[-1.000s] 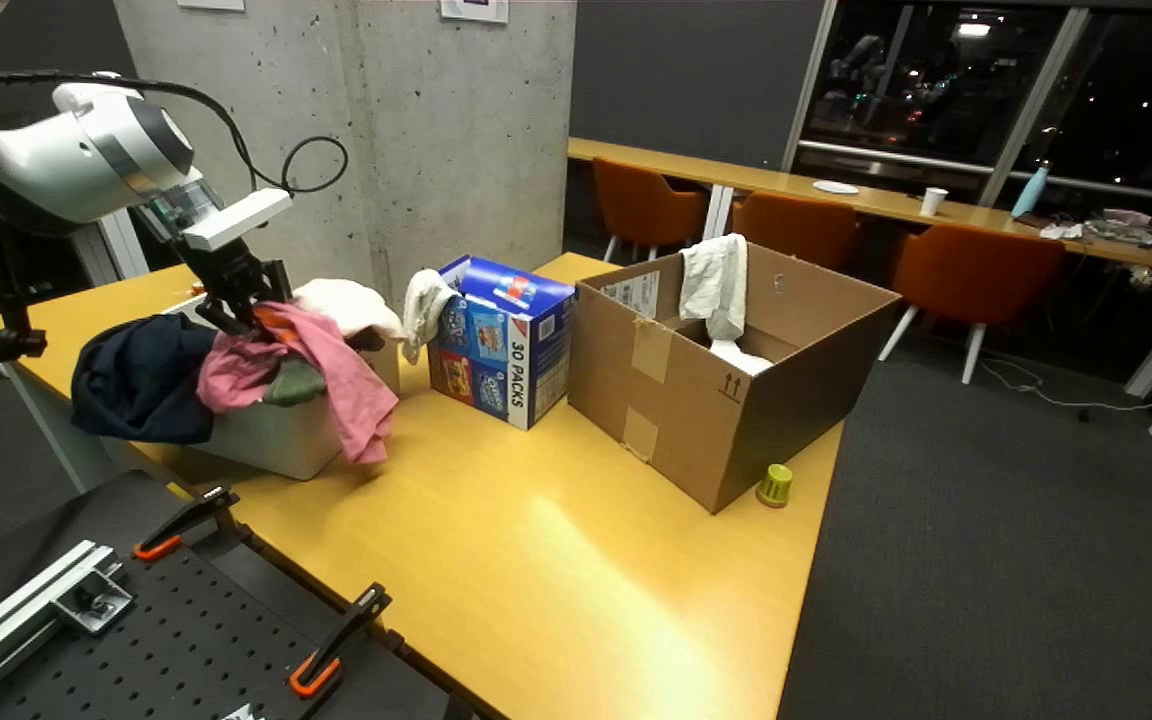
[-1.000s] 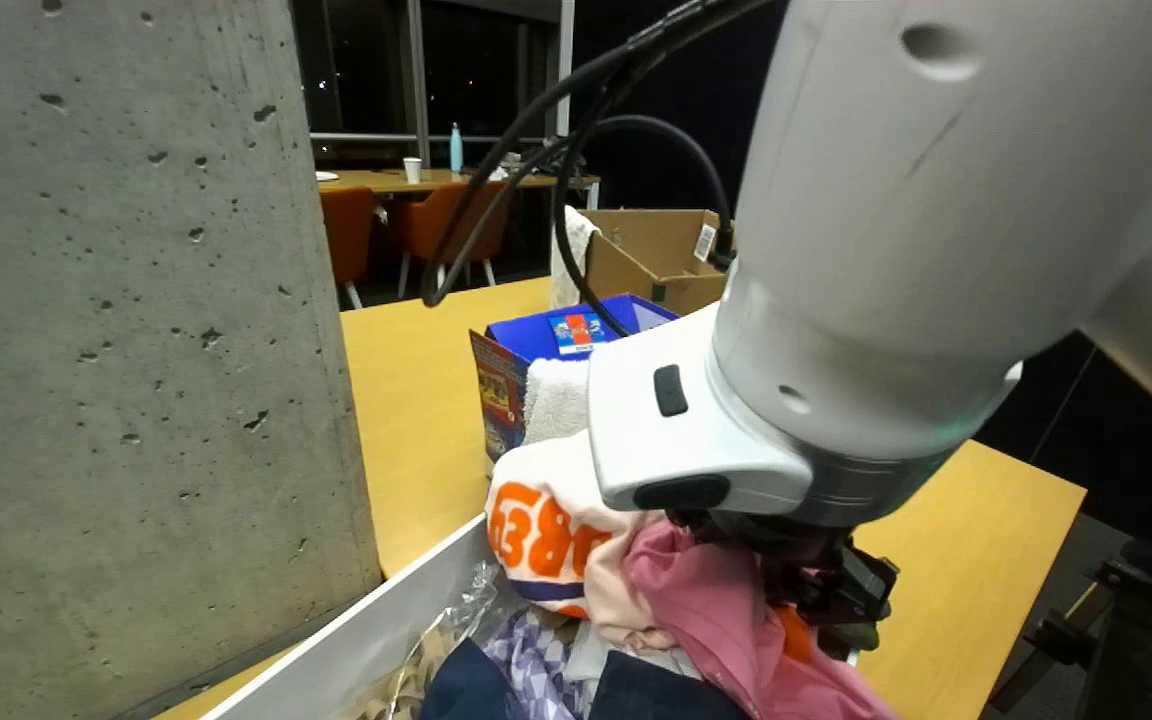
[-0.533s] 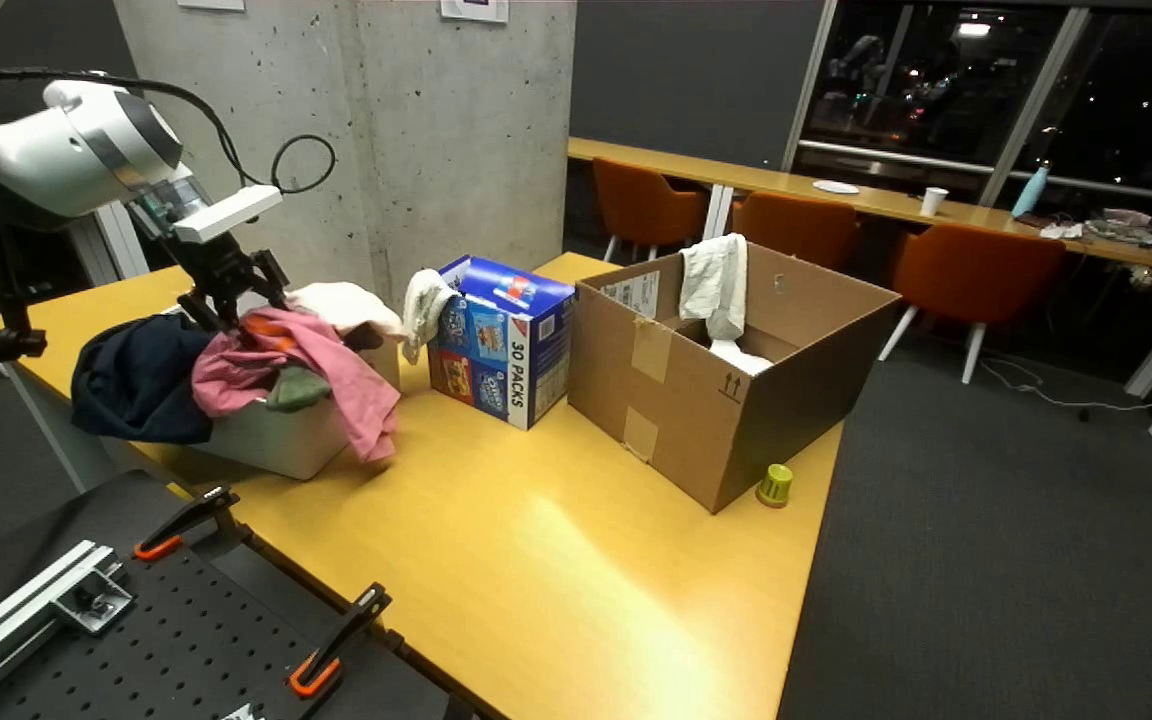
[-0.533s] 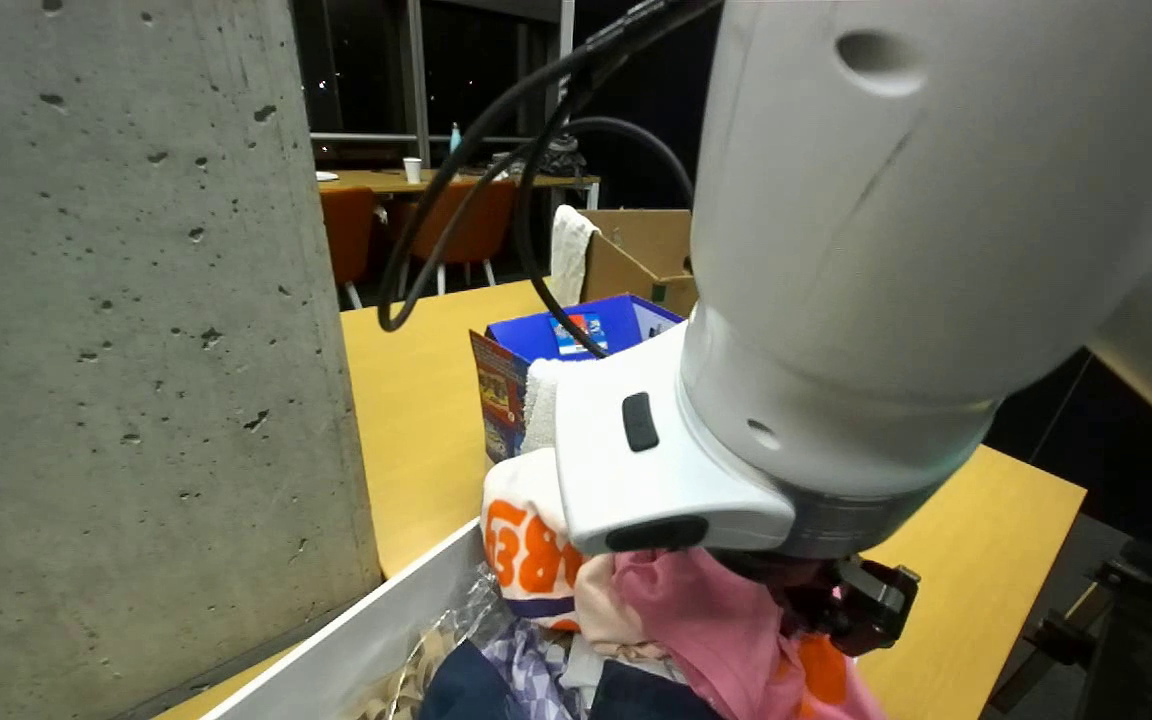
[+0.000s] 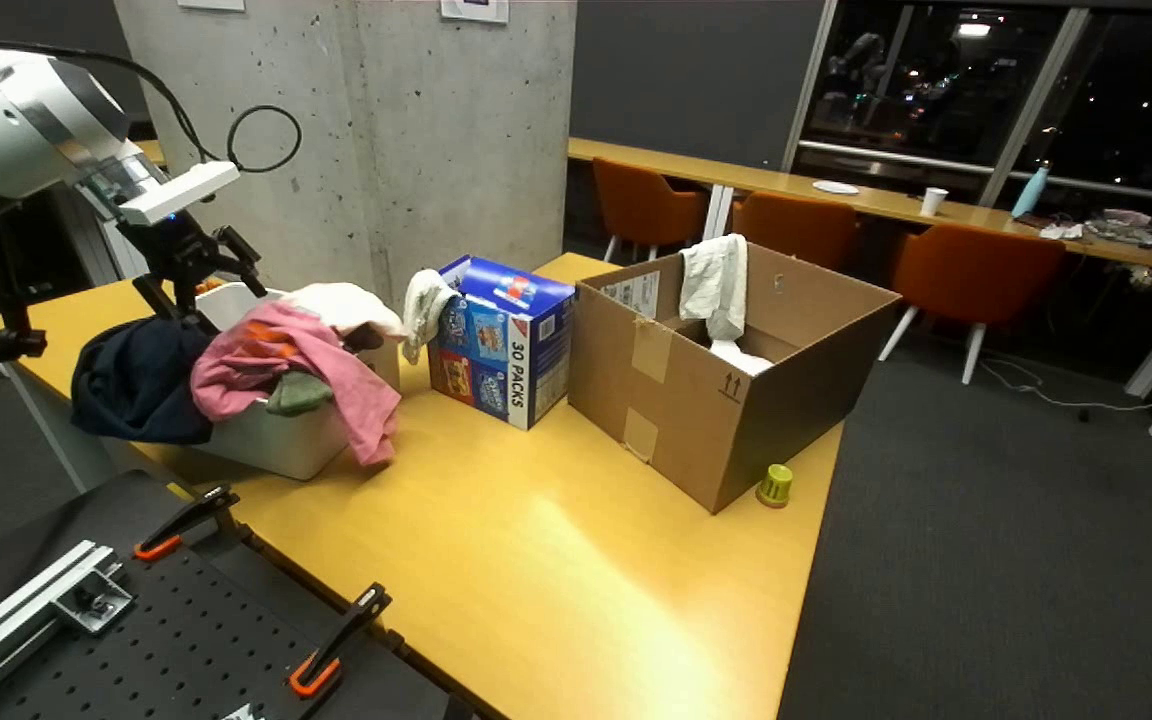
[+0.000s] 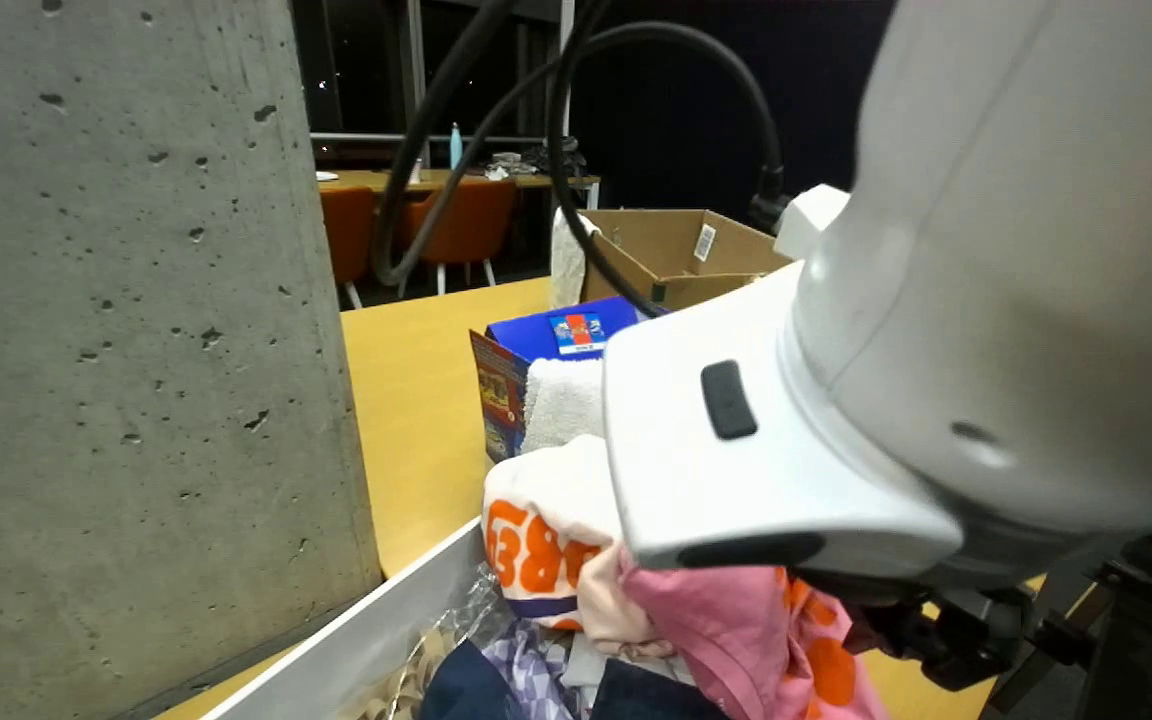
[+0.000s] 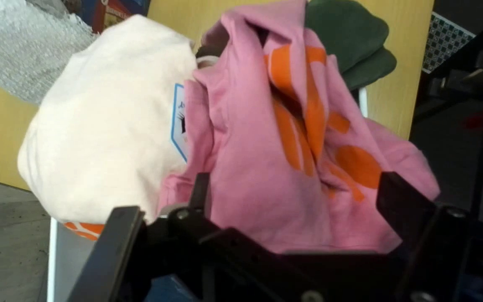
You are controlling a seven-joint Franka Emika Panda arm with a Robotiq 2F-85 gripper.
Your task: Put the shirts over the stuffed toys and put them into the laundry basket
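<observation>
"Is the tool [image 7: 296, 195] holding anything?"

"No, its fingers [image 7: 405, 209] stand wide apart, nothing pinched between them. Whether a tip brushes the cloth I can't tell."

"And the pink cloth shirt with orange print [image 7: 262, 188], why does it lie like that?"

"It is draped across the low, whitish, rectangular plastic bin [image 5: 276, 445], one end hanging outside the wall above the yellow desk [image 5: 536, 560]. A dark green plush toy [image 5: 298, 392] pokes out from under it over the rim — so I take the shirt to be meant as its cover, only a partial one."

"And the cream-white cloth shirt [image 6: 551, 540] beside it?"

"Bunched and rounded, also at the top of the bin. That plumpness may mean a toy inside — I can't see one. The dark blue cloth garment [image 5: 141, 380] slumps over the bin's opposite end; I'd guess it is no part of this job."

"Finished, then?"

"Nearly, I'd say. The hanging pink end and the green toy could slide out, so both probably want pushing deeper in."
</observation>
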